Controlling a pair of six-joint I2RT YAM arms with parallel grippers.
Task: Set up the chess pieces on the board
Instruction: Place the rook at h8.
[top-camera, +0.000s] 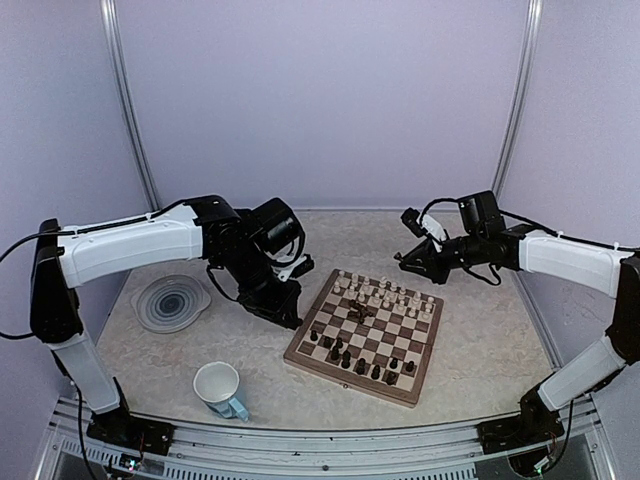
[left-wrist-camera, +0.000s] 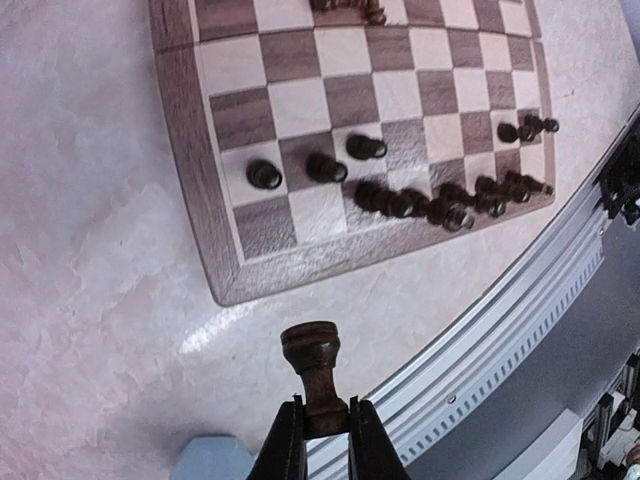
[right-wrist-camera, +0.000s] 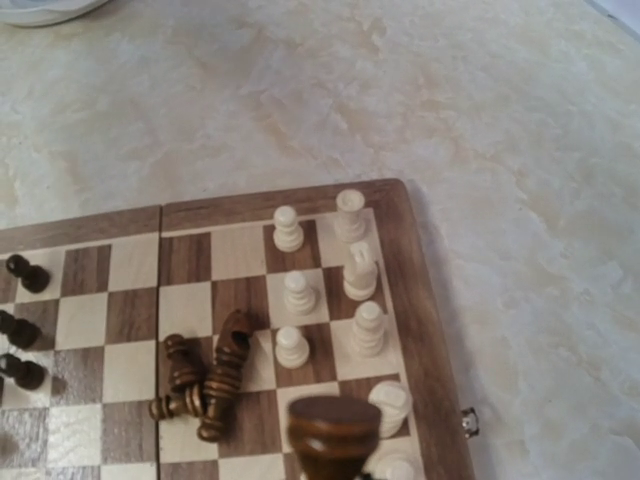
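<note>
With left gripper (left-wrist-camera: 322, 425) clamped on 1 dark piece (left-wrist-camera: 312, 362), lower upright onto the board's (left-wrist-camera: 200, 200) bare near-left corner square (left-wrist-camera: 265, 228). Keep right gripper (top-camera: 408, 262), apparently pinched on another dark figure (right-wrist-camera: 335, 435), clear.

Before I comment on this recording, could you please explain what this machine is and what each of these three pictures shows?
These are two robot arms bolted at the near edge of a table, each ending in two-fingered jaws. The wide picture comes from a fixed camera above and behind them, showing the left arm and right arm. The other two come from cameras on each wrist. On the table lie a wooden chessboard, a grey swirled plate and a white mug. Cream pieces stand along the board's far side, dark pieces along its near side; a few toppled dark ones lie mid-board. The left jaws are shut on a dark piece. The right jaws, unseen in their own view, seem to hold another dark piece.
</note>
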